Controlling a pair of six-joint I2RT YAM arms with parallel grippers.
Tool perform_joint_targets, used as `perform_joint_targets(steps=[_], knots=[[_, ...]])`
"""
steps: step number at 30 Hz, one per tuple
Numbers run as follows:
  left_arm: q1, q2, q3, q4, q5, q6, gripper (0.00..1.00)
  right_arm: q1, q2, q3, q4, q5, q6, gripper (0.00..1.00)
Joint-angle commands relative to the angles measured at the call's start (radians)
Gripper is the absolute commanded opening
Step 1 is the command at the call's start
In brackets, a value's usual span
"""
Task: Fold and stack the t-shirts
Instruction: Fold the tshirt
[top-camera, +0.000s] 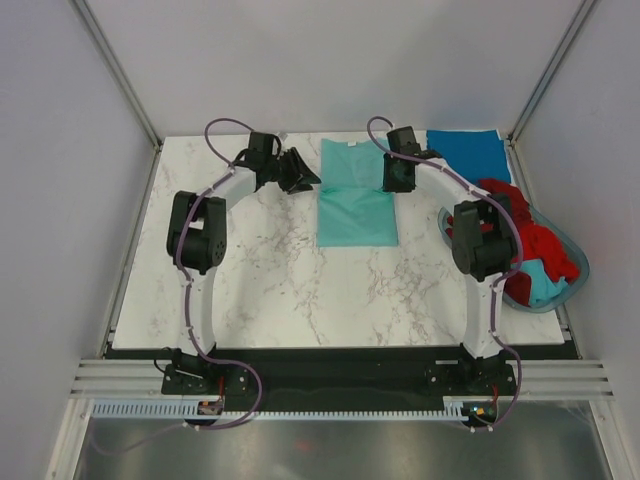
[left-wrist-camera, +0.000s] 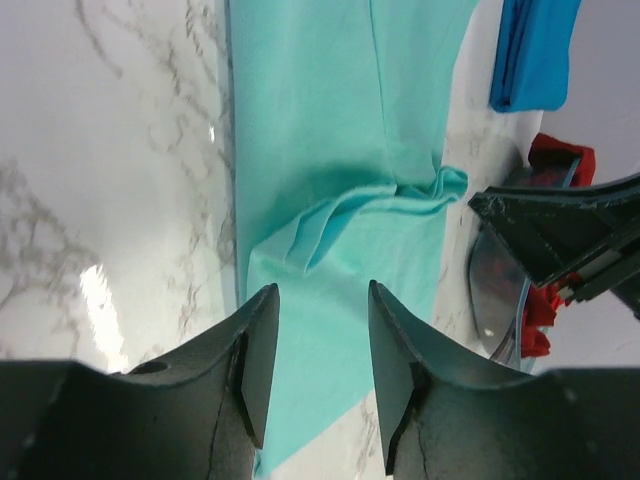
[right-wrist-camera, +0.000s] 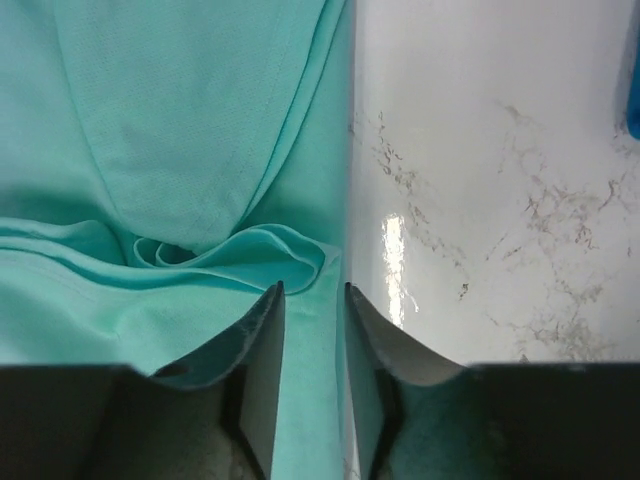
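A light teal-green t-shirt (top-camera: 356, 208) lies flat at the back middle of the marble table, its lower part doubled over the upper. A soft fold ridge (left-wrist-camera: 385, 198) crosses it. My left gripper (top-camera: 298, 172) hovers at the shirt's left edge, jaws open (left-wrist-camera: 322, 300), with cloth lying below them and nothing pinched. At the shirt's right edge is my right gripper (top-camera: 398, 176), its jaws (right-wrist-camera: 314, 295) partly open over the hem (right-wrist-camera: 320, 400). A folded deeper blue t-shirt (top-camera: 468, 153) lies at the back right corner. Red t-shirts (top-camera: 525, 235) are heaped in the basket.
The translucent blue-grey basket (top-camera: 572, 285) stands at the table's right edge, holding the red shirts and a teal piece (top-camera: 543, 287). Marble tabletop (top-camera: 260, 275) stretches in front of the shirt and to its left. Grey walls close in the back and sides.
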Motion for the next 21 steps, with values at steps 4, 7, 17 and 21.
perform_joint_targets(steps=[4, 7, 17, 21], knots=[[0.018, -0.257, -0.226, 0.011, -0.004, 0.163, 0.50, -0.007, -0.196, -0.108, -0.013, -0.131, -0.040, 0.47], [-0.001, -0.331, -0.364, 0.013, -0.001, 0.198, 0.49, -0.009, -0.239, -0.204, -0.016, -0.243, -0.075, 0.48], [-0.094, -0.342, -0.504, 0.020, -0.024, 0.211, 0.49, -0.049, -0.274, -0.387, -0.020, -0.376, -0.130, 0.46], [-0.108, -0.322, -0.509, 0.022, -0.035, 0.211, 0.49, -0.067, -0.265, -0.421, -0.012, -0.413, -0.134, 0.46]])
